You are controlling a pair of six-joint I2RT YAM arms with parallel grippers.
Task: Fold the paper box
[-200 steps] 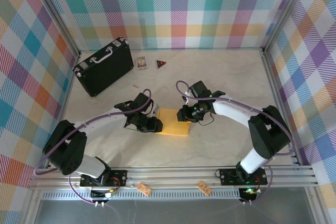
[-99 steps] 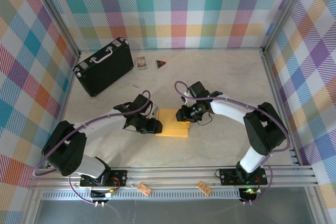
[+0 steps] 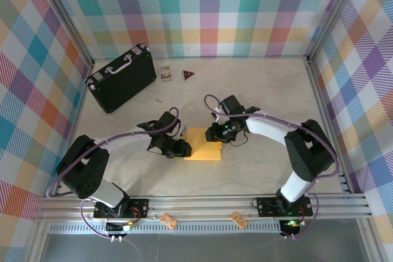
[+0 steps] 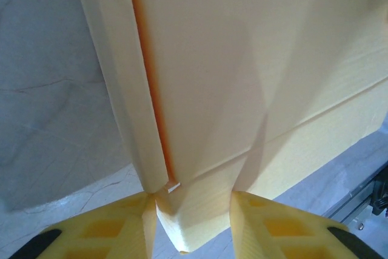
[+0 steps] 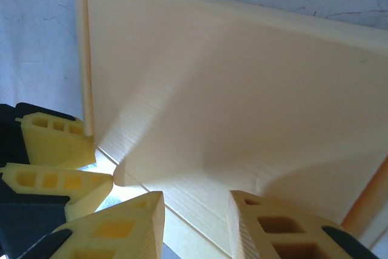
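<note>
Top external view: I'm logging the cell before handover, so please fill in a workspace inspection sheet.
Surface: pale marbled table, no spills seen.
Job's things: mustard-yellow cardboard paper box, partly folded, centre.
Clutter: black hard case with pale handle, far left; small printed card, dark triangular piece, at the back, just left of centre.
Grippers: left gripper and right gripper each part open at the box.
Cables: purple cables looped along both arms.
Surroundings: plaid walls, aluminium frame.

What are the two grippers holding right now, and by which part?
Neither pinches the paper box; both are part open: left gripper at its left edge, right gripper at its right edge.
</note>
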